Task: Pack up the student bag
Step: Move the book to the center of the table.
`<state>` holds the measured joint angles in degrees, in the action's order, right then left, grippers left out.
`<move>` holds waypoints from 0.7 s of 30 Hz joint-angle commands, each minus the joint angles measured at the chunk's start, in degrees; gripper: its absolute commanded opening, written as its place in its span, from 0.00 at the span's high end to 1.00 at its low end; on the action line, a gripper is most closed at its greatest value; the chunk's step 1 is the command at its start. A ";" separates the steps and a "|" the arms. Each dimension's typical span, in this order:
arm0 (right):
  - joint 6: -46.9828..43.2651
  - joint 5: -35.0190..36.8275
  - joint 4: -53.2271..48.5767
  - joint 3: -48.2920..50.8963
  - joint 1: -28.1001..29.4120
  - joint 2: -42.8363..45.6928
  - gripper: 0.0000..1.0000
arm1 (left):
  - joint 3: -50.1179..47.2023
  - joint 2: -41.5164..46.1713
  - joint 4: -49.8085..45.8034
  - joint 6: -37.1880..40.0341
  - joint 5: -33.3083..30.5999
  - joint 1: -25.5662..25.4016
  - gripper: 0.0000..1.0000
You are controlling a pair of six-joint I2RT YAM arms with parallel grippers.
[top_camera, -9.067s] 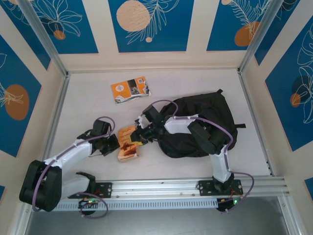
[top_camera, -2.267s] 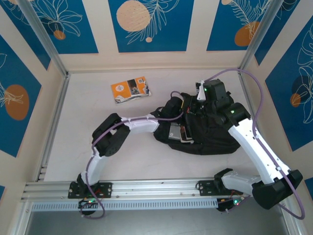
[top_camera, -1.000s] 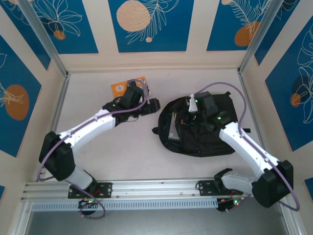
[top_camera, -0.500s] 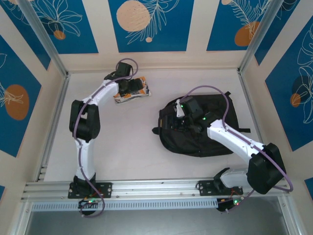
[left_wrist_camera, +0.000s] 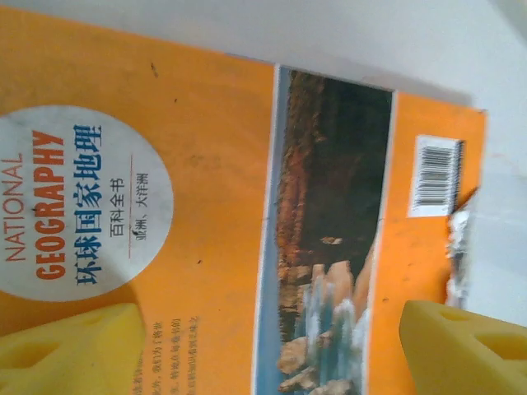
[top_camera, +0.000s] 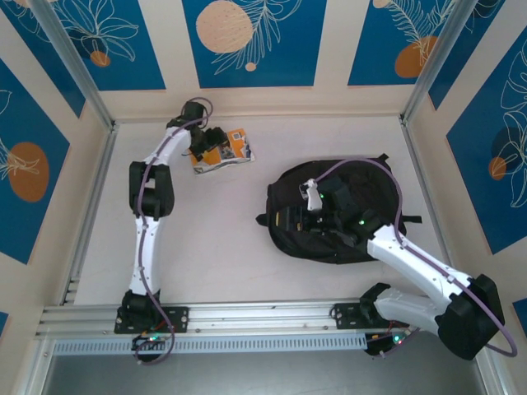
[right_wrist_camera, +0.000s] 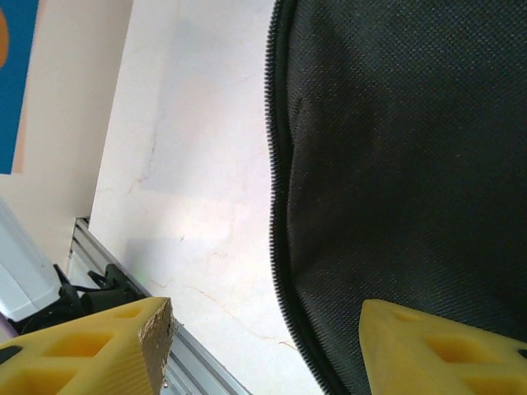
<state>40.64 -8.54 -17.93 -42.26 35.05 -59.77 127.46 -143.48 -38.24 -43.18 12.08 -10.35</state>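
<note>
The big black soft fabric backpack (top_camera: 366, 185) lies on the right half of the white bench (top_camera: 206, 239). The right end effector (top_camera: 303, 216) hangs over the bag's left edge with its yellow fingers (right_wrist_camera: 90, 346) spread wide, holding nothing. Far away on the left, the left end effector (top_camera: 204, 146) is low over the thin orange paper book (top_camera: 230, 148). Its fingers are spread apart too.

The student bag (right_wrist_camera: 395, 164) is matt black woven cloth with a coarse grain, edged by a toothed zip. The book (left_wrist_camera: 206, 164) wears a smooth orange paper cover, frayed by its barcode. Smooth fingers (left_wrist_camera: 469, 346), yellow and with moulded openings, tip the left claw (left_wrist_camera: 272, 346). The bench (right_wrist_camera: 198, 181) is pale, smooth, faintly veined.
</note>
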 commanded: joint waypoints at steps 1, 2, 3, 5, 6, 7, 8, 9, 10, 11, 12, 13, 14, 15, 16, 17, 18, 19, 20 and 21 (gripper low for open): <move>0.50 -1.53 1.18 -0.03 0.37 1.77 0.39 | -4.26 -1.91 -3.87 -4.69 2.49 -1.35 0.19; 0.38 -1.47 0.83 -0.49 0.38 1.99 0.39 | -6.64 -0.56 -3.49 -5.03 1.15 -1.87 0.19; 0.15 -1.43 0.50 -0.91 0.37 2.22 0.39 | -8.90 0.74 -2.89 -5.39 0.26 -2.24 0.19; -0.12 -1.22 -0.30 -1.73 0.38 2.74 0.40 | -14.31 3.96 -1.48 -6.05 -1.40 -2.95 0.19; -0.13 -1.14 -0.64 -1.93 0.43 3.12 0.40 | -16.63 5.23 -1.09 -6.41 -1.84 -3.09 0.19; -0.13 -1.11 -1.00 -2.13 0.41 3.61 0.40 | -19.99 6.97 -0.15 -7.22 -2.02 -3.18 0.19; -0.13 -0.97 -1.34 -2.13 0.46 4.18 0.40 | -23.76 8.74 1.11 -8.40 -1.99 -3.20 0.20; -0.06 -0.80 -1.61 -2.10 0.46 4.71 0.40 | -27.32 10.39 2.60 -9.60 -1.68 -3.19 0.20; 0.08 -0.68 -1.92 -2.04 0.45 5.36 0.40 | -31.69 12.54 4.68 -11.03 -1.32 -3.21 0.21; 0.13 -0.66 -2.22 -1.85 0.46 5.98 0.40 | -35.93 14.55 6.54 -12.55 -0.89 -3.28 0.22; 0.13 -0.61 -2.48 -1.77 0.46 6.37 0.40 | -39.53 16.23 8.26 -13.99 -0.49 -3.47 0.22; 0.18 -0.72 -2.79 -1.72 0.55 6.83 0.40 | -43.81 18.33 10.60 -15.51 0.07 -3.77 0.23; 0.14 -0.86 -3.13 -1.76 0.72 7.10 0.40 | -47.63 20.37 12.72 -17.11 0.60 -4.24 0.23; 0.01 -1.11 -3.56 -1.92 0.94 7.33 0.40 | -51.14 22.26 14.33 -18.64 0.96 -4.85 0.24; -0.19 -1.02 -4.34 -2.42 1.31 7.35 0.40 | -54.77 24.68 16.32 -19.99 1.28 -5.72 0.24; -0.42 -0.64 -5.19 -3.01 1.80 7.38 0.40 | -57.85 27.17 17.43 -21.05 1.17 -7.09 0.25; -0.56 -0.16 -5.72 -3.36 2.31 7.38 0.40 | -60.58 29.49 18.15 -21.89 0.87 -8.28 0.25; -0.58 0.40 -6.08 -3.60 2.71 7.44 0.40 | -63.59 32.47 19.06 -22.72 0.25 -9.99 0.25; -0.57 0.71 -6.22 -3.71 3.13 7.45 0.40 | -66.56 35.78 19.67 -23.81 -0.76 -11.85 0.25; -0.36 0.84 -6.07 -3.71 3.48 7.44 0.40 | -69.53 38.68 20.18 -25.23 -1.81 -13.72 0.25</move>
<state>40.69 -8.40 -21.89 -44.05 37.56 -53.06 66.32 -107.55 -12.27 -62.59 10.72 -18.72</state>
